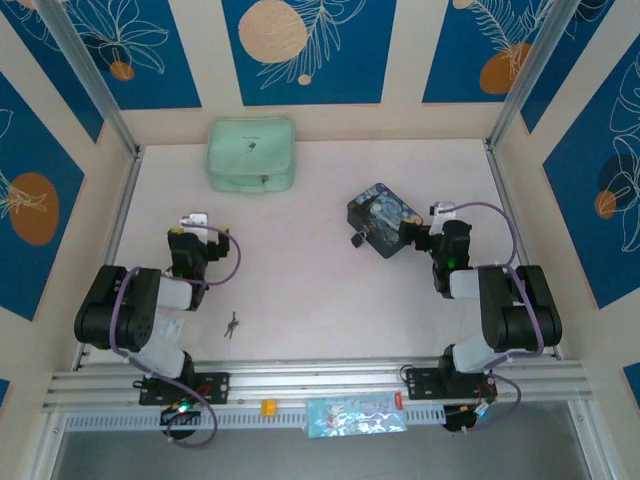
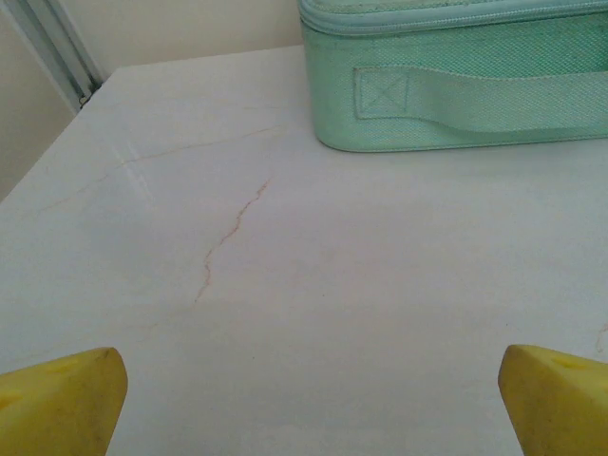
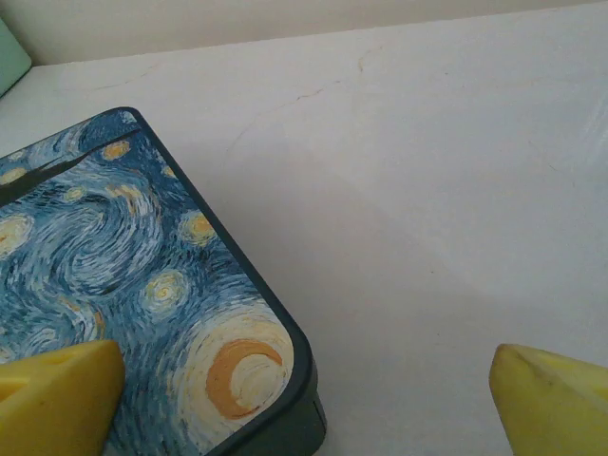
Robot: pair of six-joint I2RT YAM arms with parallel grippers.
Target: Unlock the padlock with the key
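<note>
The tiny bunch of silvery-grey metal keys (image 1: 231, 325) is lying on the pale table (image 1: 300, 290) behind the left gripper (image 1: 196, 228), nearer that arm, its long axis running near-to-far; the small dark padlock (image 1: 357, 239) is sitting at the corner of the swirl-painted blue tin box (image 1: 385, 218), away from the right gripper (image 1: 412, 233); both grippers are gaping wide, holding nothing.

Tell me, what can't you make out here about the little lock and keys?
Padlock: top view, too small to tell whether its shackle is shut.
Keys: top view, too small to count.
Tin box: right wrist view, cut off by the left and bottom edges.
Green case: left wrist view, cut off by the top and right edges.
</note>
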